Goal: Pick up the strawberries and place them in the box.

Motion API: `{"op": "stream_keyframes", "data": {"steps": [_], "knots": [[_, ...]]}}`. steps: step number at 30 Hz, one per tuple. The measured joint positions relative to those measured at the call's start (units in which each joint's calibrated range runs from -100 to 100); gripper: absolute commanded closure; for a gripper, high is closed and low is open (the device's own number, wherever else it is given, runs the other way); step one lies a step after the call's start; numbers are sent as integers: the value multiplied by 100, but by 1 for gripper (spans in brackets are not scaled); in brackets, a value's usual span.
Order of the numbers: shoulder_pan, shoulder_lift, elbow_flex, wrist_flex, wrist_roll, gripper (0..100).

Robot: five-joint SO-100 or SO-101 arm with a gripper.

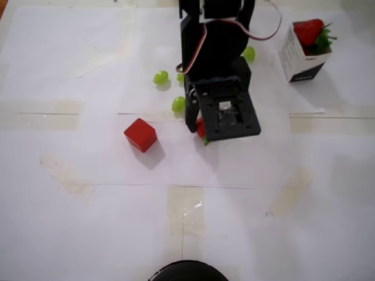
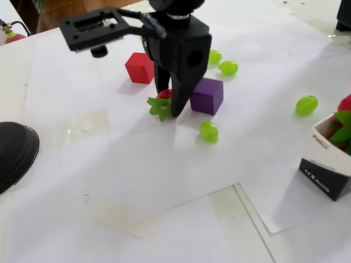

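Note:
One strawberry (image 2: 162,104) lies on the white paper between the red and purple cubes, its green leaves pointing toward the camera in the fixed view. My gripper (image 2: 169,107) points straight down and is shut on it, the black fingers pinching its red body. In the overhead view only a sliver of this strawberry (image 1: 201,128) shows beside the gripper (image 1: 199,130), under the wrist bracket. The box (image 1: 300,58) stands at the far right with another strawberry (image 1: 309,30) sticking out of its mouth. In the fixed view the box (image 2: 326,167) sits at the right edge.
A red cube (image 1: 140,134) lies left of the gripper and a purple cube (image 2: 207,95) right beside it. Green grapes (image 1: 160,77) (image 2: 208,131) (image 2: 306,105) are scattered around the gripper and cubes. A black round object (image 2: 13,153) sits at the near table edge.

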Motion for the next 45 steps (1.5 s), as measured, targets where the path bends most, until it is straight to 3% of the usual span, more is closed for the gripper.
{"op": "stream_keyframes", "data": {"steps": [10,22,32,38,45], "knots": [[105,-164,0,190,186,86],[-52,-1136,-1104,1960,410,86],[-1423,-2117,-2326,3960,88,86],[-2449,-2344,-2190,4071,-264,86],[-3251,-2399,-923,3692,-532,86]]}}
